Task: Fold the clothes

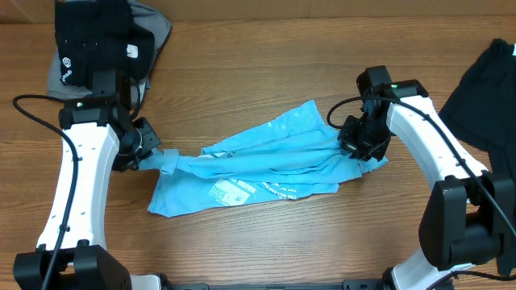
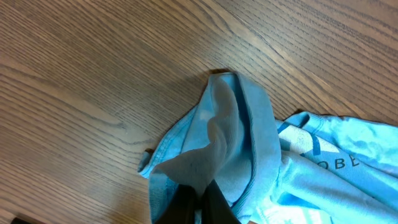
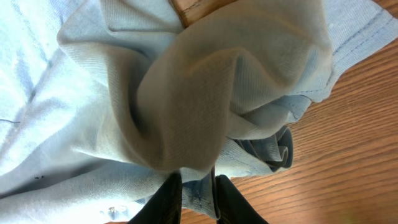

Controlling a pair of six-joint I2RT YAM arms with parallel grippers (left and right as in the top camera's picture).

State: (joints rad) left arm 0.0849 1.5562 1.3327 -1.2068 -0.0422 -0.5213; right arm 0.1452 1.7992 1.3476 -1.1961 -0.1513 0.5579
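Note:
The clothes being handled are a light blue T-shirt (image 1: 266,157) with white lettering, lying stretched and rumpled across the table's middle. My left gripper (image 1: 153,157) holds its left end: in the left wrist view the gripper (image 2: 198,190) is shut on a fold of the blue cloth (image 2: 249,124). My right gripper (image 1: 363,153) sits at the shirt's right end. In the right wrist view its fingers (image 3: 168,199) stand a little apart, a hem lying loosely in the gap of the gripper (image 3: 198,180), and bunched cloth (image 3: 186,93) piles in front of them.
A black garment with a white tag (image 1: 105,32) lies on a grey one (image 1: 157,24) at the back left, close behind my left arm. Another black garment (image 1: 492,89) lies at the right edge. Bare wooden table (image 1: 266,242) shows in front of the shirt.

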